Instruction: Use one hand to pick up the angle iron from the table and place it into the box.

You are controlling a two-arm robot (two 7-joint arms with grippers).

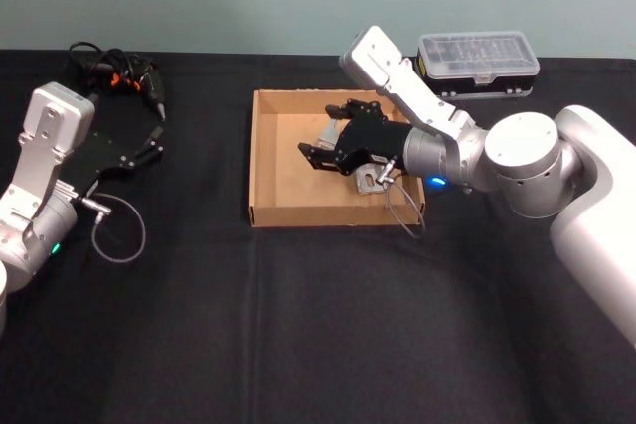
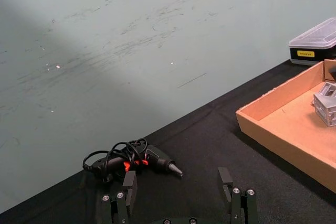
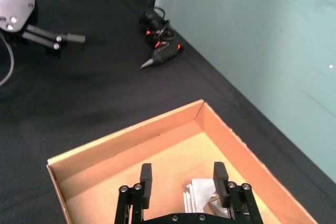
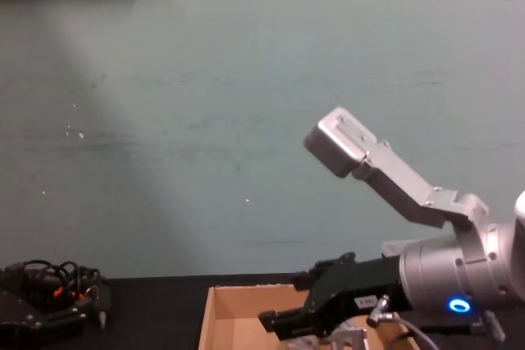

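The tan cardboard box (image 1: 266, 161) sits mid-table on the black table (image 1: 199, 325). The silver angle iron (image 1: 370, 180) lies on the box floor, also seen in the right wrist view (image 3: 202, 195), the left wrist view (image 2: 326, 103) and the chest view (image 4: 349, 338). My right gripper (image 1: 318, 133) hovers inside the box just above the iron, open, its fingers (image 3: 146, 174) spread apart with nothing between them. It shows low in the chest view (image 4: 287, 321) over the box wall (image 4: 215, 317). My left gripper (image 1: 149, 149) rests at the table's left, open (image 2: 177, 182), far from the box (image 2: 278, 124).
A clear-lidded black organiser case (image 1: 477, 62) stands behind the box at the right. A small power tool with a coiled cable (image 1: 124, 76) lies at the back left. A grey cable loop (image 1: 117, 230) hangs by the left arm.
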